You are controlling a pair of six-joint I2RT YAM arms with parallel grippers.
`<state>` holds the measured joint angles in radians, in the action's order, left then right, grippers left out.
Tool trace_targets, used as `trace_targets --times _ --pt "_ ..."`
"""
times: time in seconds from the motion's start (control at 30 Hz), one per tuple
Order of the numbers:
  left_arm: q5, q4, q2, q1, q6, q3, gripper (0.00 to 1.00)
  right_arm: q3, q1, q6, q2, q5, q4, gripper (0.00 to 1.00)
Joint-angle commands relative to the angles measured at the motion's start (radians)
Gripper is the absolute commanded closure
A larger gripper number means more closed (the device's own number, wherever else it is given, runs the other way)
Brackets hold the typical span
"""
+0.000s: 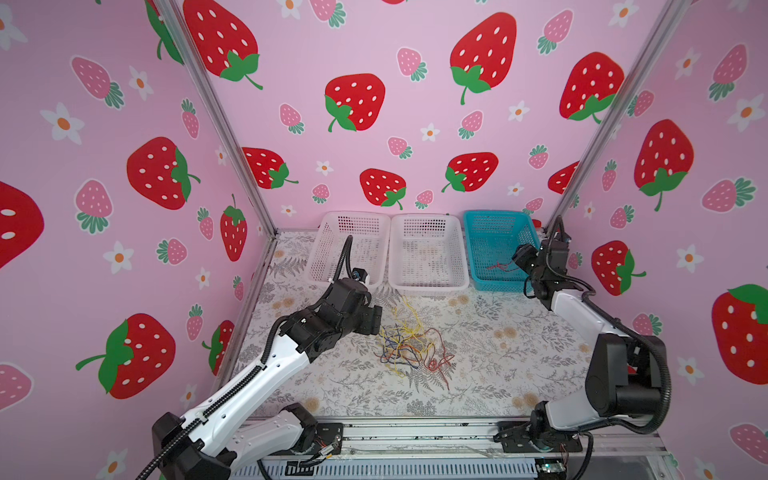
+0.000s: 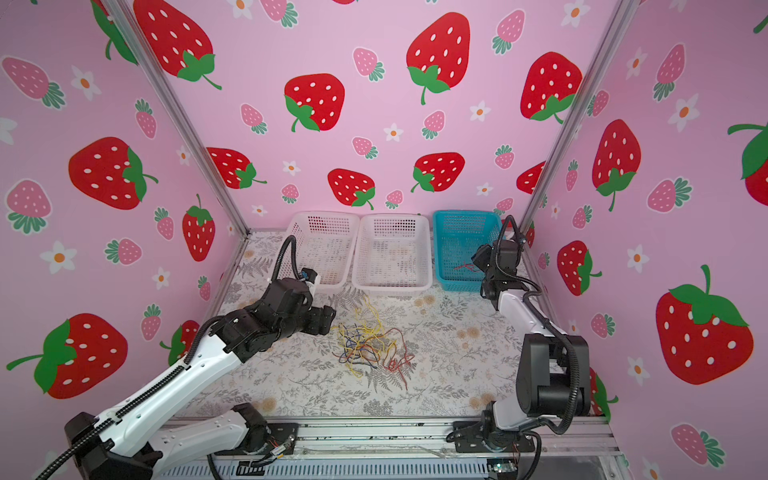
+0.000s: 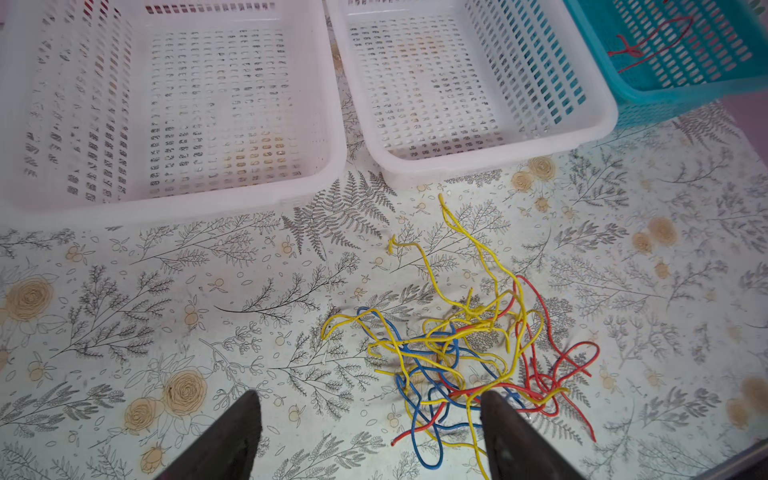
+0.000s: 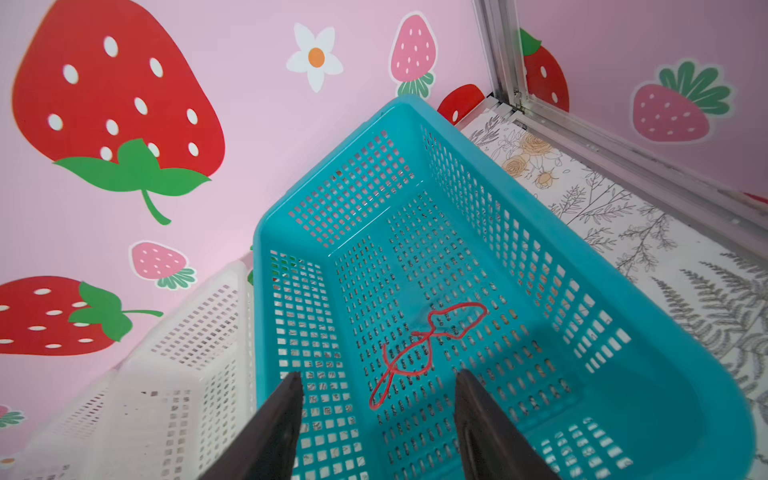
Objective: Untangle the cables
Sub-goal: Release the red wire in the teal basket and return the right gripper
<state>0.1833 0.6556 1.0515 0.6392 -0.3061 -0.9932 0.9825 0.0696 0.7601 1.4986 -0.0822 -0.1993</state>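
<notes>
Snagging is the risk: forward and left of the turquoise perforated plastic basket (image 4: 685, 399), the knotted heap of thin yellow, red and blue cables (image 3: 457, 353) may lift whole if one strand is pulled. The left gripper (image 3: 370, 395) hovers there, jaws apart, empty; the right gripper (image 4: 378, 374) tilts into the basket, jaws apart, above a loose red cable (image 4: 430, 330).

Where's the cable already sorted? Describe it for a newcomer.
Along the back wall, find the blue basket, rightmost of three in both top views. On its floor lies one red cable, alone, unlike the tangled pile on the table.
</notes>
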Motion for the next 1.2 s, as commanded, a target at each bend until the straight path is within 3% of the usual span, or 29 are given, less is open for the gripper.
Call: trace_targets --times 0.0,0.2,0.37,0.57,0.77,0.93,1.17 --pt "0.088 -0.002 -0.046 -0.004 0.051 0.011 0.15 0.011 0.014 -0.018 -0.061 0.057 0.007 0.37" --pt "0.161 -0.027 -0.161 -0.004 0.062 0.094 0.16 -0.042 0.153 -0.110 -0.161 0.264 0.015 0.35" --pt "0.168 -0.124 -0.267 -0.001 0.100 0.202 0.15 -0.111 0.309 -0.195 -0.208 0.345 0.025 0.34" --pt "0.146 -0.181 -0.329 -0.001 0.133 0.258 0.14 -0.158 0.534 -0.297 -0.230 0.363 0.033 0.33" --pt "0.182 -0.154 -0.293 -0.001 0.131 0.240 0.14 -0.191 0.674 -0.355 -0.168 0.369 -0.003 0.34" --pt "0.171 -0.158 -0.294 0.000 0.133 0.243 0.14 -0.200 0.734 -0.380 -0.081 0.365 -0.046 0.35" --pt "0.159 -0.161 -0.285 -0.001 0.137 0.248 0.14 -0.136 0.762 -0.412 0.033 0.264 -0.009 0.38"
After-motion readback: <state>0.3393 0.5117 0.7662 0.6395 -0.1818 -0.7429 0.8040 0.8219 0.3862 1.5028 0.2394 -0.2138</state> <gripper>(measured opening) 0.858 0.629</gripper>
